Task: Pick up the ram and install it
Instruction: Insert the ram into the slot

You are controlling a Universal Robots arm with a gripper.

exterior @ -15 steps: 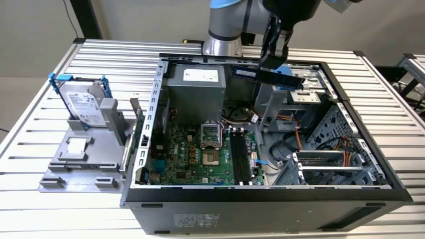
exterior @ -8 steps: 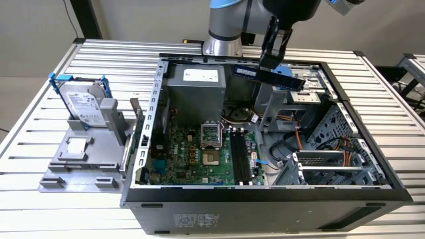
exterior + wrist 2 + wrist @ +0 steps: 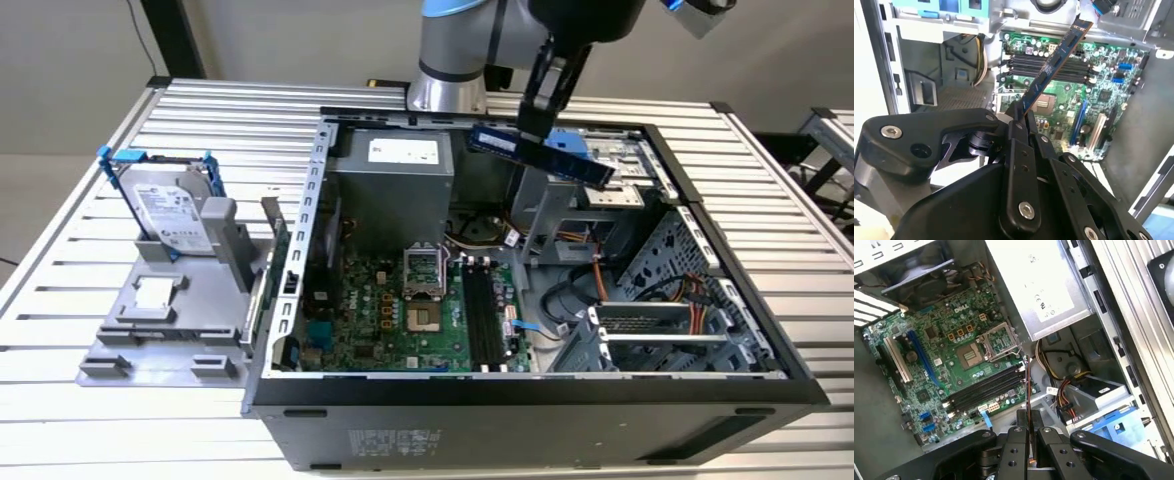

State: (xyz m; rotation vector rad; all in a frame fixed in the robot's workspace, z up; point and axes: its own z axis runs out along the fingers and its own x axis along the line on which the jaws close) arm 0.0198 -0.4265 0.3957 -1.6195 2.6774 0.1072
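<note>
The ram (image 3: 577,161) is a long, thin dark stick. It hangs tilted in the air over the open computer case (image 3: 534,385), near the back of the case. My gripper (image 3: 535,126) is shut on it near the middle of its length. In the second wrist view the ram (image 3: 1054,60) sticks out from the gripper (image 3: 1017,114) over the green motherboard (image 3: 1104,100). The first wrist view shows the ram (image 3: 1027,385) edge-on between the fingers (image 3: 1016,440), well above the long black memory slots (image 3: 985,388). In the exterior view these slots (image 3: 483,318) lie lower down, toward the front of the case.
A silver hard drive in a blue-handled frame (image 3: 172,208) stands on a grey fixture (image 3: 154,340) at the exterior view's left. Inside the case are a grey power supply (image 3: 394,185), a processor socket (image 3: 424,268), loose cables (image 3: 587,290) and a metal drive cage (image 3: 654,330).
</note>
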